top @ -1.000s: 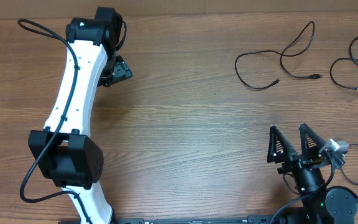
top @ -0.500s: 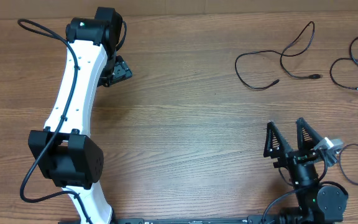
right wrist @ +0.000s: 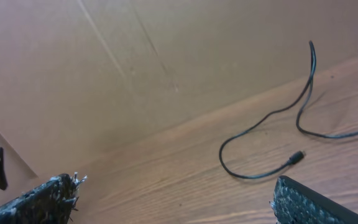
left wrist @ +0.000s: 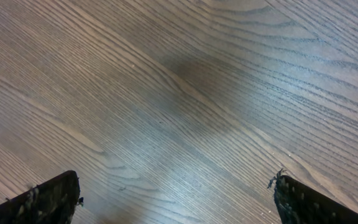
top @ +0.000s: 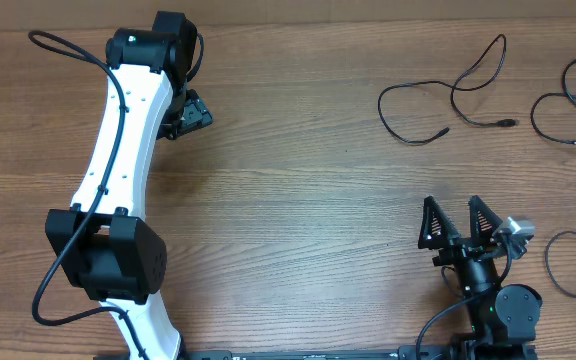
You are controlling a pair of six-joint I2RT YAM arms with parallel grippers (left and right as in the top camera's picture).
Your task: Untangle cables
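Lying as separate curls near two o'clock, the cables [top: 455, 90] looked already untangled, while left gripper [top: 196, 112] and right gripper [top: 452, 203] gaped empty.

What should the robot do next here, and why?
I would likely just park the right gripper at rest. The long cable and the cable by the right edge lie apart with no knot showing between them. Both this gripper and the left gripper stand open and empty, so there seems to be nothing left to pull.
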